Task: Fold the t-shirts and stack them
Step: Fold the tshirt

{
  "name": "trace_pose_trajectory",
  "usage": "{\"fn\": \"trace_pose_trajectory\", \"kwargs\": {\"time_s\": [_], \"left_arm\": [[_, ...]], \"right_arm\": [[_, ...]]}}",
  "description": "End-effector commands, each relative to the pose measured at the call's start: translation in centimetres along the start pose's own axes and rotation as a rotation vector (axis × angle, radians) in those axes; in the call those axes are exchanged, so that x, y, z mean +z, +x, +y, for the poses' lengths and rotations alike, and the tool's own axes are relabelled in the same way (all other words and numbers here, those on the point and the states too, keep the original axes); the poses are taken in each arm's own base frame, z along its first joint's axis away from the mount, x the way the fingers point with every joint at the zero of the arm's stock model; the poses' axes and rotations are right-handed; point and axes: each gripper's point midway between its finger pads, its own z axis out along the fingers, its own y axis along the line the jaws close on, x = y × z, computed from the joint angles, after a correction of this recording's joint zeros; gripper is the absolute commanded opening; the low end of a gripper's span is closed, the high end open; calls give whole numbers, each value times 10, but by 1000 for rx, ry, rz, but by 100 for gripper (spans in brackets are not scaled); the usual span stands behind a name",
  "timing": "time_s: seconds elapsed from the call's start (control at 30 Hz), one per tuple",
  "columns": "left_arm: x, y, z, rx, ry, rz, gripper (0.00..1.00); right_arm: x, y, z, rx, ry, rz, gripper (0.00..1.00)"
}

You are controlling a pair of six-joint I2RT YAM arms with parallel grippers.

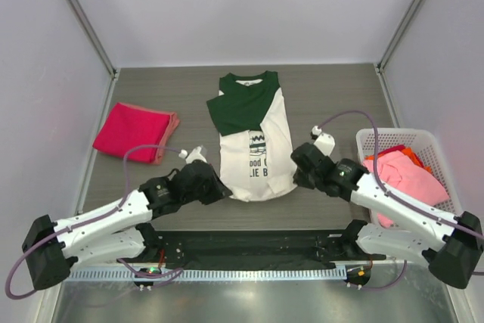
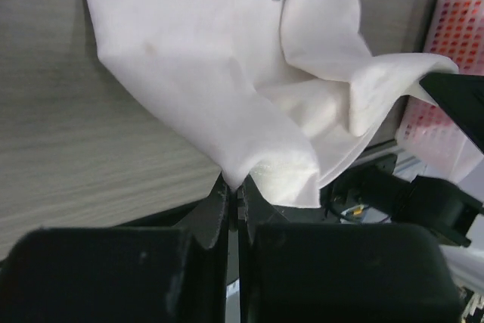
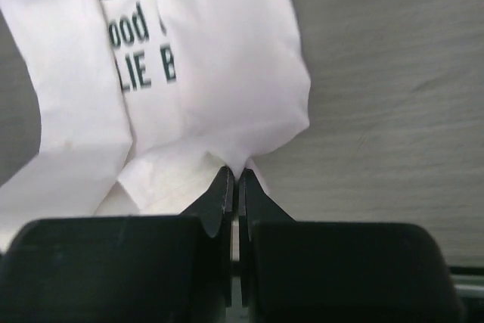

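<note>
The cream-white t-shirt (image 1: pixel 257 138) with dark green sleeves folded across its chest lies in the table's middle. My left gripper (image 1: pixel 221 187) is shut on its near left hem corner (image 2: pixel 234 175). My right gripper (image 1: pixel 296 170) is shut on its near right hem corner (image 3: pixel 240 164). Both corners are pinched and slightly lifted. A folded magenta-red t-shirt (image 1: pixel 134 131) lies at the left. A pink t-shirt (image 1: pixel 404 179) sits crumpled in the basket at the right.
A white plastic lattice basket (image 1: pixel 378 141) stands at the right edge, with an orange cloth (image 1: pixel 414 155) beside the pink shirt. The basket also shows in the left wrist view (image 2: pixel 454 43). A metal rail runs along the near table edge.
</note>
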Motion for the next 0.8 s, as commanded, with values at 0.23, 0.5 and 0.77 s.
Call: {"fn": "trace_pose_trajectory", "kwargs": {"time_s": [0.23,0.5,0.77], "left_arm": [[28,-108,-7,46,-120,-81,0],[63,-177,-8,29,-168,-104,0],[93,-227,-16,-2,-151,-105,0]], "right_arm": [[47,-128,24,-13,15,-97,1],[96,-182,36,18,4,-62,1],[142,-211,29,49,13,-22,1]]}}
